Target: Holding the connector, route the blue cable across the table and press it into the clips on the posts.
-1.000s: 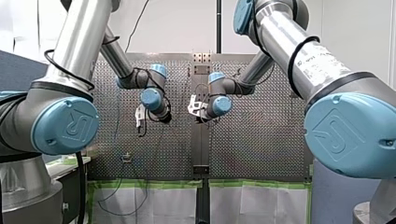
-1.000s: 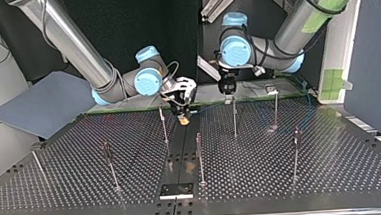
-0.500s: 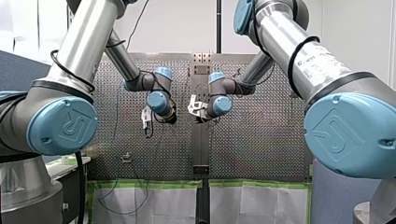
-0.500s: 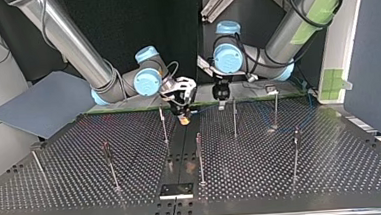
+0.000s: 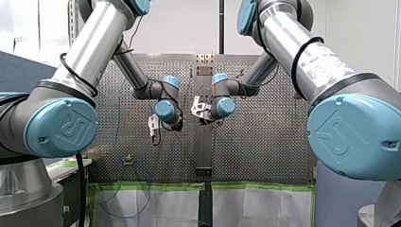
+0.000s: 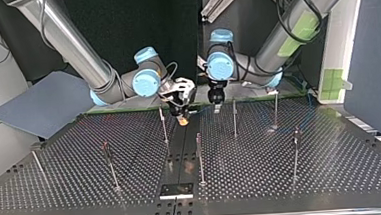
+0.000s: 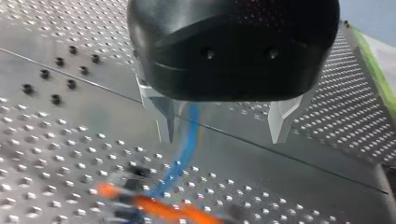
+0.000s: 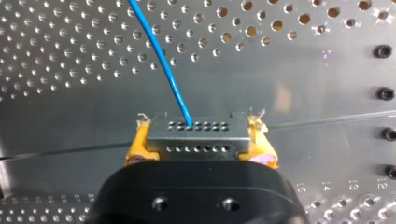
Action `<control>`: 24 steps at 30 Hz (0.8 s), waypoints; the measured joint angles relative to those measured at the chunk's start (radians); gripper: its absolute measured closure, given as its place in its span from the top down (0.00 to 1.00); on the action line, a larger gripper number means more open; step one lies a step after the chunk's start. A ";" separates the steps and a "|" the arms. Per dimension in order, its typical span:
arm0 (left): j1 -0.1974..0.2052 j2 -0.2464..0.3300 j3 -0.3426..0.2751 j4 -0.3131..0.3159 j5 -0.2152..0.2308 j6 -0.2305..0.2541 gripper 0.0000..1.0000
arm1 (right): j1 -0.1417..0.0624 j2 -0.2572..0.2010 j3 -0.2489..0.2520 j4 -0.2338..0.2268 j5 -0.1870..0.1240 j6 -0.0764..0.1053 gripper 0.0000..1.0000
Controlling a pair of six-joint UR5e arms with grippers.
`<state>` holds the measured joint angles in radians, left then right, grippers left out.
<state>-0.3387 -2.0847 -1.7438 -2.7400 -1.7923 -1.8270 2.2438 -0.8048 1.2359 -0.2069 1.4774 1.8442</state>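
– yellow pads [image 8: 139,144] of the right claw [image 8: 198,140] are clenched on the connector [image 8: 197,133], one pad at each end of that metal block.
– and the cable?
– the blue cable [image 8: 163,60] leaves the connector's holed face, just ahead of the pads. it runs off ahead of the claw over the perforated table [image 8: 303,70]. under the claw lies the table's plain strip, between the two perforated halves.
– where does the cable go?
– through the left claw [image 7: 224,135]. its metal fingers [image 7: 164,116] stand apart, released. the cable passes between them, close beside one finger and well apart from the other.
– anything ahead of that claw?
– an orange and black smear low over the table, with the cable leading toward it. it is too blurred to name.
– how do the two claws stand to each other?
– in the top view they hang near each other at the far side of the table, tips down. the right claw shows an orange tip close to the surface.
– and the posts?
– thin upright posts [image 6: 234,119]. one stands just beside the left claw, on the side away from the right claw. another stands just beside the right claw, on the side away from the left. the rest are well apart from both claws, most of them nearer the camera.
– is the cable in a clip?
– cannot tell; the post tops are too small to read.
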 joint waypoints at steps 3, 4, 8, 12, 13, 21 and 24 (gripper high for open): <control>-0.003 -0.025 0.011 0.010 -0.006 -0.001 1.00 | -0.002 0.000 0.000 0.000 0.000 0.000 0.00; -0.004 -0.032 0.017 0.013 -0.008 -0.002 1.00 | -0.003 0.000 0.000 0.000 0.000 0.000 0.00; -0.008 -0.057 0.050 0.031 -0.021 -0.013 1.00 | -0.003 0.000 0.000 -0.001 0.000 0.000 0.00; -0.012 -0.062 0.083 0.046 -0.038 -0.026 1.00 | -0.004 0.000 0.000 0.000 0.000 0.000 0.00; -0.012 -0.062 0.088 0.048 -0.041 -0.028 1.00 | -0.004 0.000 0.000 0.000 0.000 0.000 0.00; -0.011 -0.063 0.102 0.054 -0.069 -0.038 1.00 | -0.007 0.000 0.000 -0.001 0.000 0.002 0.00; -0.007 -0.063 0.102 0.056 -0.071 -0.039 1.00 | -0.008 0.000 0.000 0.000 -0.001 0.004 0.00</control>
<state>-0.3458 -2.1479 -1.6416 -2.6837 -1.8632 -1.8663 2.2357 -0.8047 1.2359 -0.2074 1.4762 1.8486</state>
